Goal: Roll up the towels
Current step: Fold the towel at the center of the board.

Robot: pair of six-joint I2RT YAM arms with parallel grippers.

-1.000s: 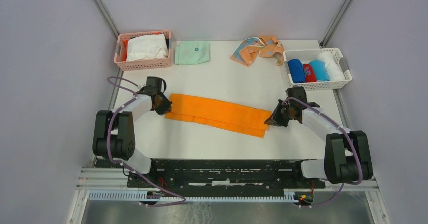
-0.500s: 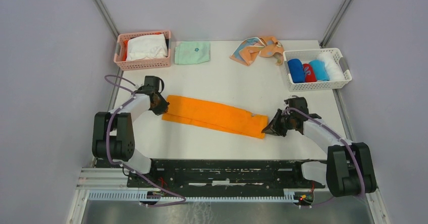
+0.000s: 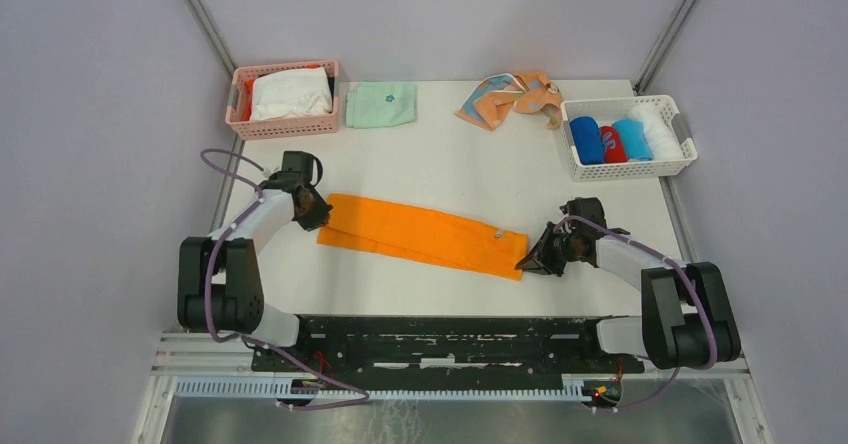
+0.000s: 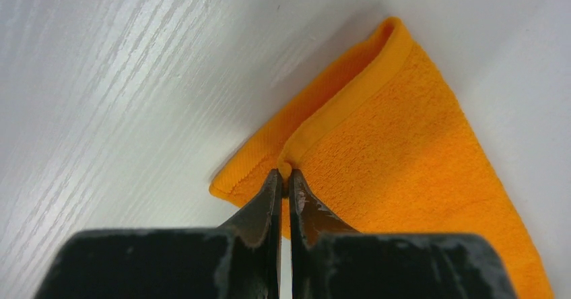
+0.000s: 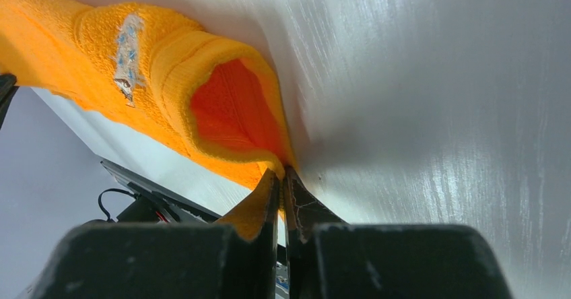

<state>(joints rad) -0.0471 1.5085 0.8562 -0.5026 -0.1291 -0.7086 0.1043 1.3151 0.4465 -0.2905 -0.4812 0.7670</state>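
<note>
Orange towel (image 3: 420,234) is laid on the desk (image 3: 450,164) as a long folded strip, running diagonally between the 2 arms, toward the near side. It is held at both short ends, presumably so the strip is kept taut and straight before a roll is started.

Left arm (image 3: 262,214): jaws are closed tight on the hemmed edge at the strip's left end. In the left wrist view only a sliver of hem is seen pinched at the tips. Whether both layers of the fold are caught cannot be told.

Right arm (image 3: 620,254): jaws are all but closed on the near right corner. In the right wrist view the cloth is raised off the desk there and the fold is bulged open into a pocket, with the label (image 5: 128,50) turned up. The bite is at the very tips, so slip is judged possible if more tension is applied.

The strip is skewed to the desk edge, so alignment is likely what is being worked. Rolling of this towel is not yet begun: no turn is seen at either end.

Peach patterned towel (image 3: 510,99) is lying crumpled and unrolled at the far edge, just beside the white basket (image 3: 625,171). A royal blue roll (image 3: 586,139) is sat in that basket with 3 other rolls, so that one is judged done. Mint-green cloth (image 3: 381,104) and pink basket (image 3: 285,126) are parked at far left, well apart from both arms, and are likely part of the job.
</note>
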